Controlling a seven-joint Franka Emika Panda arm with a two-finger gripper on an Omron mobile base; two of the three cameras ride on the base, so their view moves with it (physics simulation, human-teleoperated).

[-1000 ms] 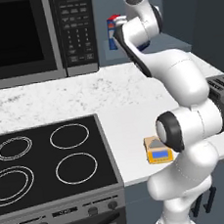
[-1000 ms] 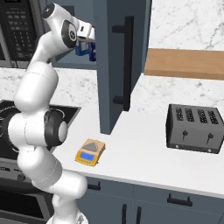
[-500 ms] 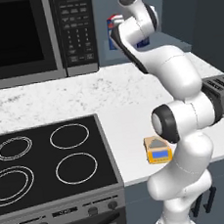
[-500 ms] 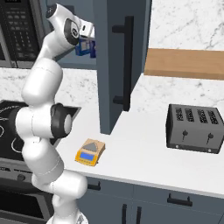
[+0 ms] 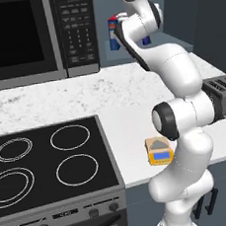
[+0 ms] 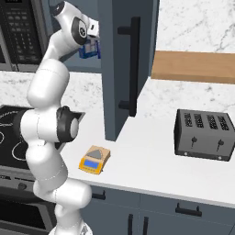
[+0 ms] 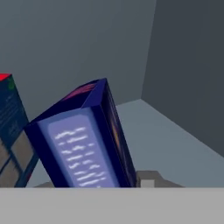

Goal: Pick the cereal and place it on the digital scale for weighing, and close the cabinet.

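Observation:
The cereal (image 7: pixel 83 148), a dark navy box with pale print, stands close in the hand view on the floor of the open cabinet. My gripper (image 7: pixel 94 181) is shut on it; one fingertip (image 7: pixel 148 178) lies against its right side and the other is hidden behind the box. From the right base, the gripper (image 6: pixel 93 43) is inside the cabinet with the cereal (image 6: pixel 90 49) just under the hand. The cabinet door (image 6: pixel 124 69) stands swung open, its dark bar handle (image 6: pixel 134 64) facing me. The orange digital scale (image 5: pixel 159 152) (image 6: pixel 94 160) lies on the counter by the arm's base.
A blue box with a red top (image 5: pixel 113 33) (image 7: pixel 11 122) stands just left of the cereal. A black microwave (image 5: pixel 26 35) hangs left of the cabinet above the stove (image 5: pixel 46 162). A black toaster (image 6: pixel 204 133) sits on the counter at right, below a wooden shelf (image 6: pixel 193 66).
The arm's upper joints have shifted slightly, while the hand has stayed by the cereal inside the cabinet. The cereal has shifted slightly with the hand; the scale and door have not moved.

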